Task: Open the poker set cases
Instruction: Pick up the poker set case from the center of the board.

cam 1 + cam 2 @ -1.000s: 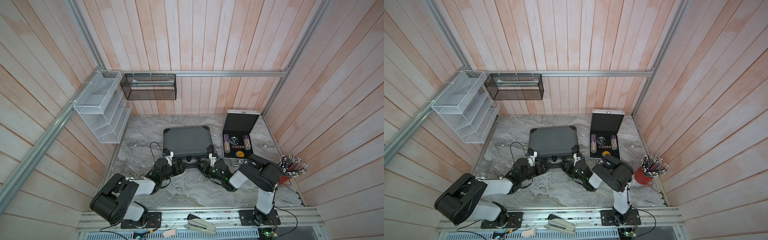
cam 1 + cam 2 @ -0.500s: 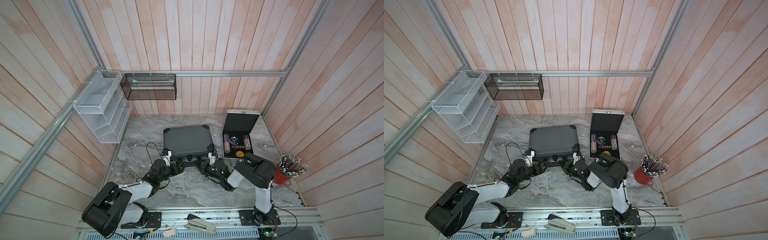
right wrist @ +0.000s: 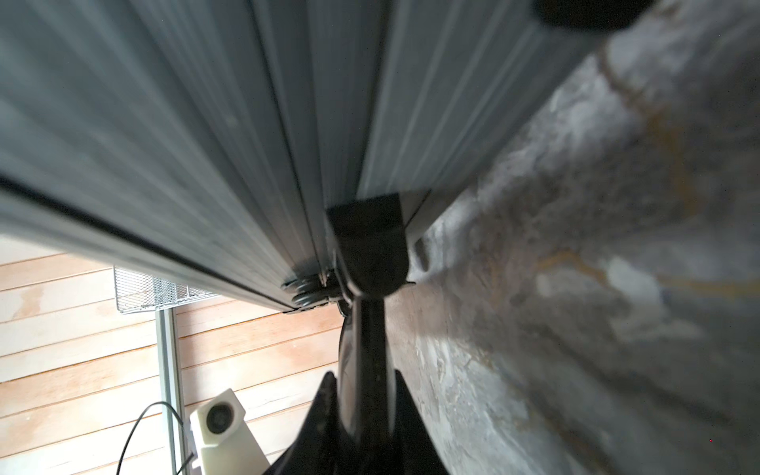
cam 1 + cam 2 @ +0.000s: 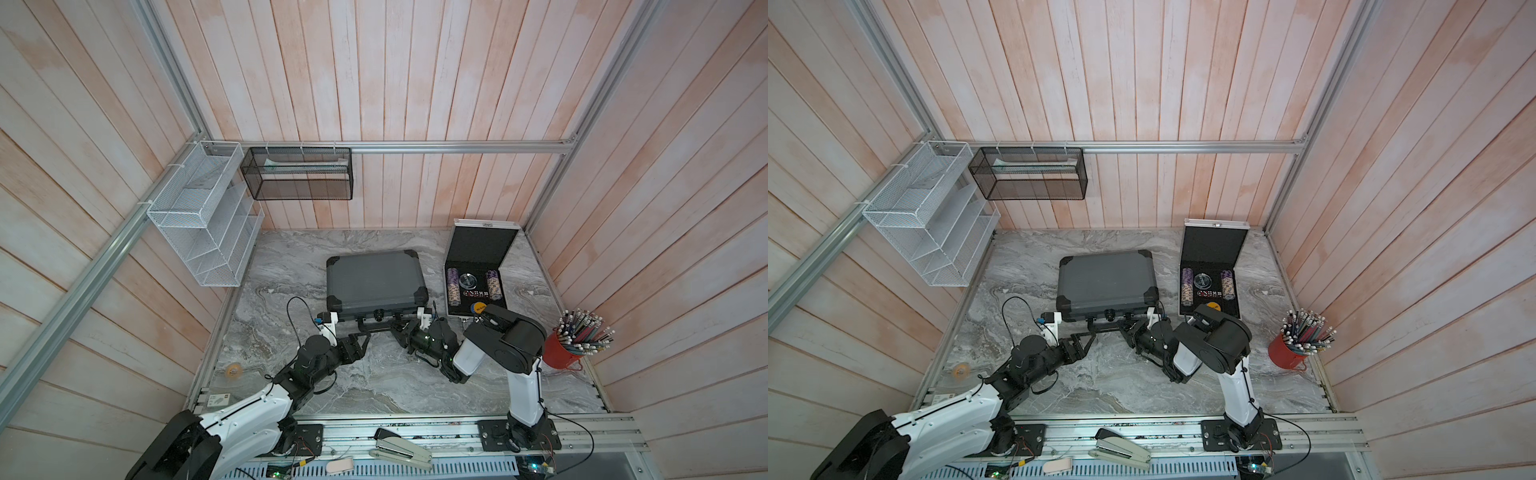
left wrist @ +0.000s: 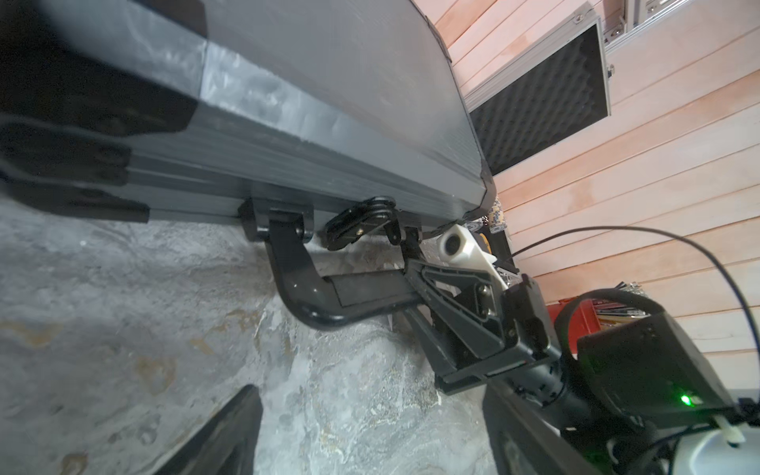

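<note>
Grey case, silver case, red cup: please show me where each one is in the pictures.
Grey case (image 4: 374, 278): a top view, middle of its shut lid.
Silver case (image 4: 482, 245): a top view, black lining of its raised lid.
Red cup (image 4: 560, 354): a top view, its outer wall.

Both arms stretched low, wrists meeting near centre. My left gripper (image 4: 360, 341) stands spread wide; my right gripper (image 4: 397, 330) is clamped on the handle (image 5: 312, 296).
</note>
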Controlling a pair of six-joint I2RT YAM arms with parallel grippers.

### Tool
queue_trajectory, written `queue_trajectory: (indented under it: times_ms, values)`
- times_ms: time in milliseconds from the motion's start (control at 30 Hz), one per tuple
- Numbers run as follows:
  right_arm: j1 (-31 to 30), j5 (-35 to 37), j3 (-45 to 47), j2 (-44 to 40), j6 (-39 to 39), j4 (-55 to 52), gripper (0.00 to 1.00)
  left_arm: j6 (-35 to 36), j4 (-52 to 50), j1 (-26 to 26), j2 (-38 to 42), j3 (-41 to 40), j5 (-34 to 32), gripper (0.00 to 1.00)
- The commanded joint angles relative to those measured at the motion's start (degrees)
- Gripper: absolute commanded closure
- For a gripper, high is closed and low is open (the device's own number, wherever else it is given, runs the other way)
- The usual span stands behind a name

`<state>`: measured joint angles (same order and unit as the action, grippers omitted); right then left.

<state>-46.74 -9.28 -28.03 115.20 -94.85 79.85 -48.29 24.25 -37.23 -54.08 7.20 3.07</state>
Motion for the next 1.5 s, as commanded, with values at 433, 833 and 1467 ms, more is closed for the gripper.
queue_trajectory:
  times_ms: [433,833,1467]
  values:
    - [0.4,4.9,-7.3,-8.3,3.8,-3.3,1.0,-7.9,1.9,-2.3,5.3,-1.9,-8.7,0.0]
    - [0.0,4.3,-8.3,-9.7,5.6,-4.4,1.0,-14.7,15.5,8.5,-9.1,3.5,9.5,0.1]
    - [-0.1,3.2,-10.3,-11.4,8.1,-5.5,1.0,-24.4,33.1,10.9,-29.1,6.7,14.7,0.39]
